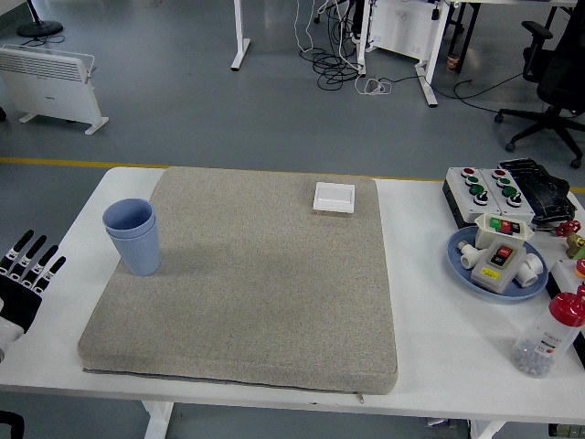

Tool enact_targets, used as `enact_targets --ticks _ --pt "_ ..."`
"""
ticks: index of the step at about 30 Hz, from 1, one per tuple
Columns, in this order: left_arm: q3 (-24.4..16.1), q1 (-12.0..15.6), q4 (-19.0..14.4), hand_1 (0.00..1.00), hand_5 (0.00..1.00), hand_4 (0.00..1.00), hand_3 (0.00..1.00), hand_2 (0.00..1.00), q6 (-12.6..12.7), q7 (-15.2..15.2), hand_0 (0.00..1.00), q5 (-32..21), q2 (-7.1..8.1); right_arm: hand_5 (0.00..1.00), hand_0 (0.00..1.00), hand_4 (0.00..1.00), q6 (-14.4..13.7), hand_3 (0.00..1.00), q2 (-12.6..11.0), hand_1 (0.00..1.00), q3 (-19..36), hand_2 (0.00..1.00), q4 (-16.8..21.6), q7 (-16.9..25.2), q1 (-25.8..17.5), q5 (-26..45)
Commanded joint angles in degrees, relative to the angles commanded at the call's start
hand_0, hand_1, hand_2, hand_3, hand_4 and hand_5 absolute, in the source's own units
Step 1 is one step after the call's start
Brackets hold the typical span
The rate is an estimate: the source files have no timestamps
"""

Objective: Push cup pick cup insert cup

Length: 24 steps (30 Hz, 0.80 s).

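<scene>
Two light blue cups [132, 236] stand nested, one inside the other, upright at the left edge of a grey-beige mat [247, 283]. My left hand [26, 274] is at the picture's left edge, over the table's left side, below and to the left of the cups and apart from them. Its fingers are spread and hold nothing. My right hand is out of view.
A small white square dish [334, 197] lies at the mat's far edge. At the right are a button box [489, 187], a blue plate [460, 259] with switch parts, and a clear bottle with a red cap [551, 336].
</scene>
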Motion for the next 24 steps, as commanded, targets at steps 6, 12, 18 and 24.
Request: enact_targets --ticks 6,12,18,24 --pt "0.11 0.18 0.2 0.78 0.998 0.624 0.747 0.824 0.06 -0.05 0.785 0.04 -0.03 0.532 0.749 0.193 -0.04 0.583 0.04 0.696 0.1 0.68 0.0 -0.14 -0.18 -0.24" --pt "-0.11 0.31 0.23 0.779 0.998 0.625 0.748 0.824 0.17 0.05 0.785 0.0 -0.08 0.532 0.749 0.192 -0.06 0.583 0.08 0.696 0.21 0.68 0.0 -0.26 -0.43 -0.57" --pt "0.09 0.26 0.31 0.779 0.998 0.626 0.749 0.823 0.28 0.06 0.785 0.06 -0.11 0.533 0.748 0.192 -0.09 0.583 0.13 0.696 0.33 0.68 0.0 -0.32 -0.59 -0.84" --pt "0.18 0.48 0.38 0.78 0.998 0.626 0.749 0.823 0.36 0.08 0.785 0.09 -0.19 0.533 0.748 0.191 -0.08 0.583 0.16 0.697 0.44 0.68 0.0 -0.32 -0.77 -1.16"
